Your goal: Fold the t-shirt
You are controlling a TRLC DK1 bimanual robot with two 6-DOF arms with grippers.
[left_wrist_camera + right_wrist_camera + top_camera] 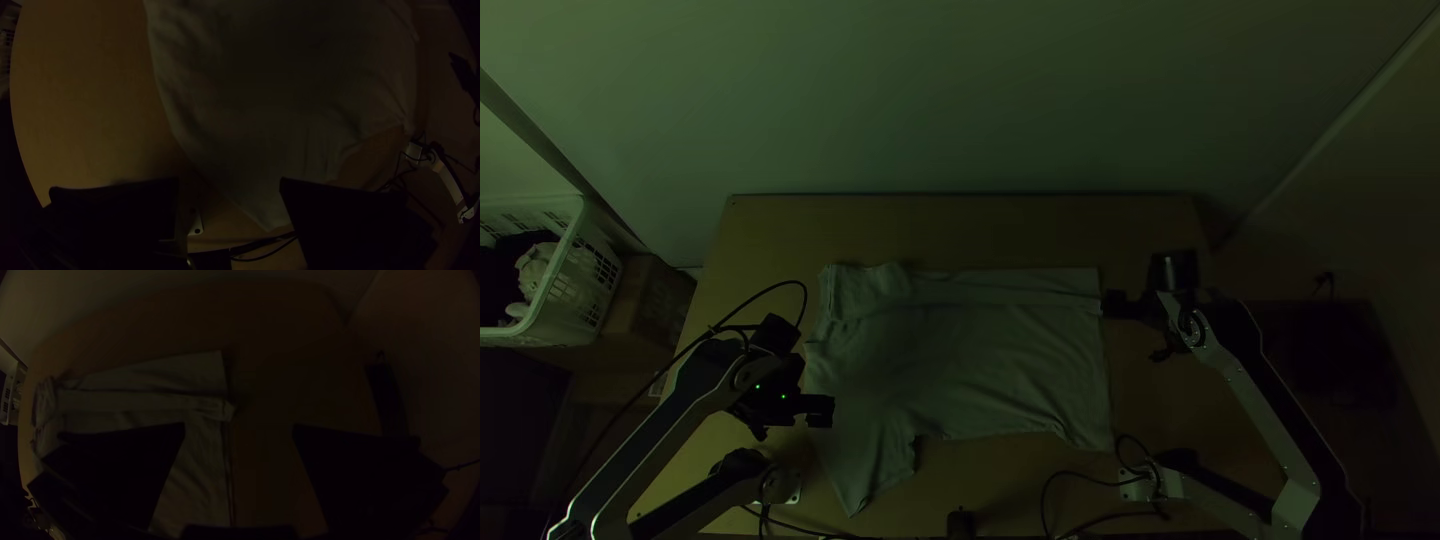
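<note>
Plain pale wall [960, 110] rises beyond the light wooden table [1040, 228], all in dim light. At the left stands a white slotted plastic basket [582, 212] with cloth inside, next to a brown box [652, 300]. The pale fabric t-shirt [970, 350] lies across the middle of the table, mostly spread, with a long folded band running along its far side. Its far left corner is rumpled, and one sleeve [875, 470] points towards the table's near edge.

The black left gripper [825, 411] is at the shirt's left side; in the left wrist view its two wide flat fingers stand well apart, nothing clamped between them. The black right gripper [1110, 304] is by the shirt's right edge, near the far corner. Its fingers are spread wide too, gripping no cloth.
</note>
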